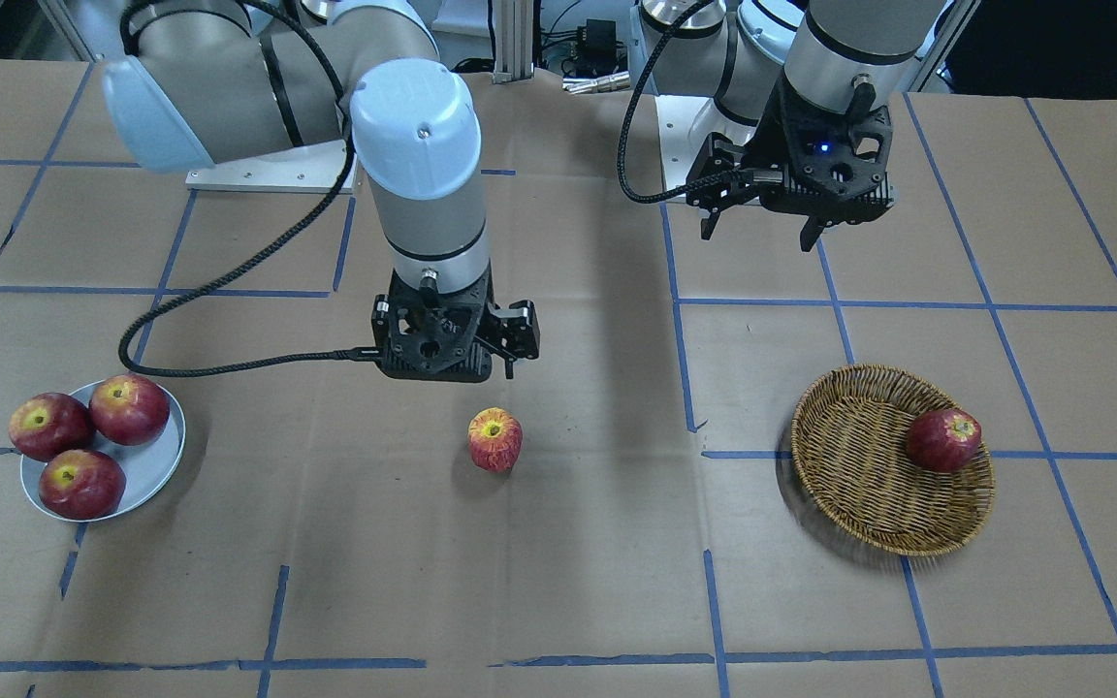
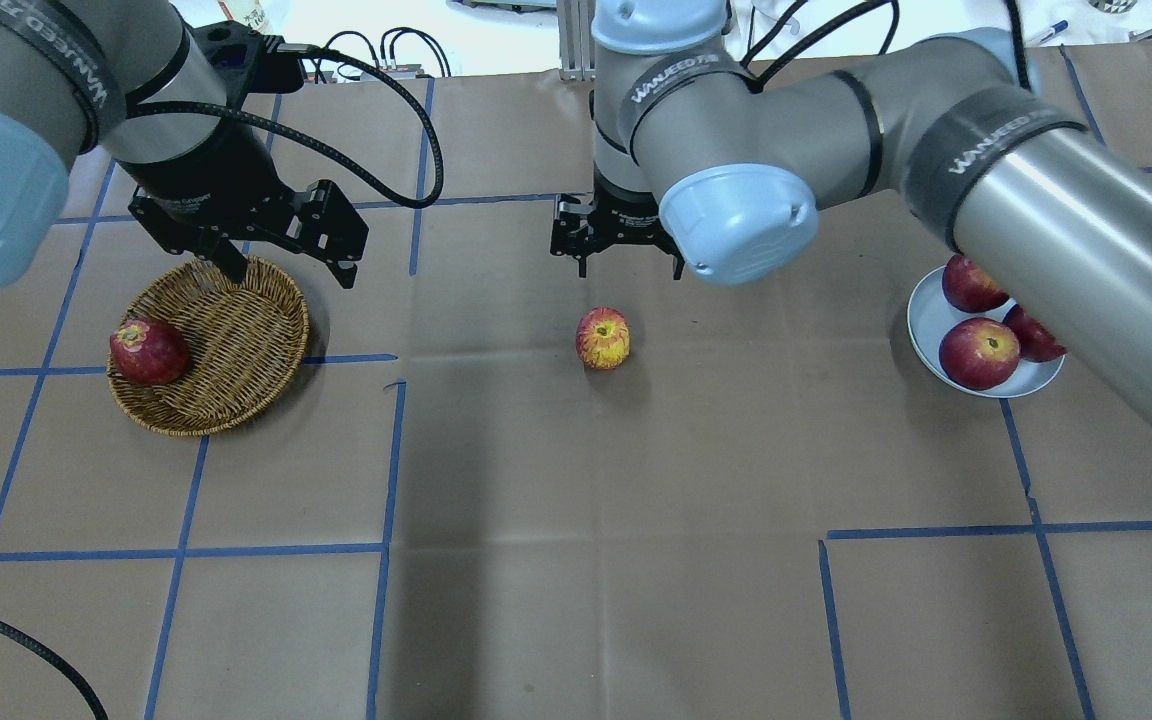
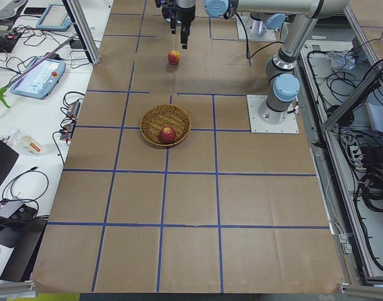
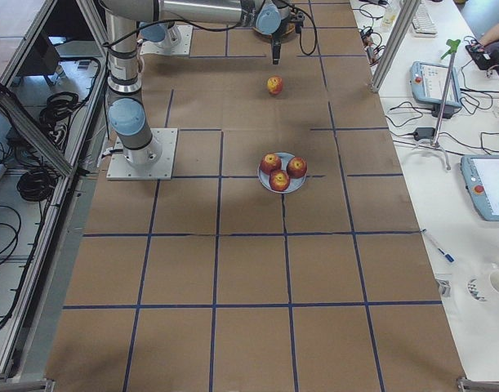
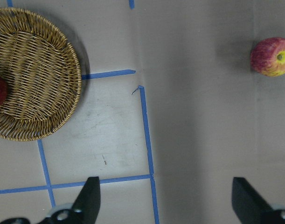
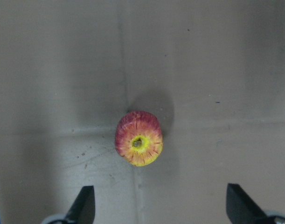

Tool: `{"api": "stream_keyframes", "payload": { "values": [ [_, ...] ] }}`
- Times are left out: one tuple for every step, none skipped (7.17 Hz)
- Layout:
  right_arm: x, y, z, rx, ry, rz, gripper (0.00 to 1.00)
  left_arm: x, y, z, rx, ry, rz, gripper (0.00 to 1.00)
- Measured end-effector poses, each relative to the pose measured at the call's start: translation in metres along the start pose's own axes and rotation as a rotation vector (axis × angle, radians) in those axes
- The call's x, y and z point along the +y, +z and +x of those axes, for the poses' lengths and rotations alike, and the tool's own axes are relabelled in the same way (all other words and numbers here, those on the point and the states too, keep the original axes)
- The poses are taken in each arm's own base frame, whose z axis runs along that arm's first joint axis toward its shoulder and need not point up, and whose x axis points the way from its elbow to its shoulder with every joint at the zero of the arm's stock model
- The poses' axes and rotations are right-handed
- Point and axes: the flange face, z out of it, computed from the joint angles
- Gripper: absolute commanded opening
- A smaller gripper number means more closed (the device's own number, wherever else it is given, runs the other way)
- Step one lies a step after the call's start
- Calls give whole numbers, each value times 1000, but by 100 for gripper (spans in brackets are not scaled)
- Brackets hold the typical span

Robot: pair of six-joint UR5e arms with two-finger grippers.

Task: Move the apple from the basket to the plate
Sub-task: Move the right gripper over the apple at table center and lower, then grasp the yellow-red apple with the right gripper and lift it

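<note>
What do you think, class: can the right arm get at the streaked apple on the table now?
Probably yes. The right claw hangs open above the apple, which lies by itself on the table with nothing between them; a straight descent should bring the fingers around it.

three dark red apples (image 1: 81,483), one deep-red apple (image 1: 943,439), blue tape (image 1: 908,306) on brown paper (image 1: 597,562)

Light falls from above; soft shadows lie across the brown paper-covered tabletop (image 2: 636,500). Wrist views are dimmer; my right pincer (image 6: 160,207) blurs at the bottom edge.
</note>
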Motion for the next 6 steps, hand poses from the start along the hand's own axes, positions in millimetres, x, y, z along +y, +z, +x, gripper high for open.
{"api": "stream_keyframes", "payload": {
  "values": [
    [-6,25,-9,0,8,0,100,-1,1,0,-2,3,-2,99],
    [-9,48,-16,5,7,-7,100,-1,2,0,-3,7,-6,99],
    [-9,67,-21,9,1,-14,100,-2,4,1,-7,12,-10,99],
    [-10,85,-23,13,-4,-21,100,-3,6,2,-14,16,-14,99],
    [-10,106,-24,19,-9,-33,100,-4,7,2,-21,18,-19,99],
    [-9,126,-23,21,-14,-37,100,-5,9,2,-23,25,-23,99]
  ]
}}
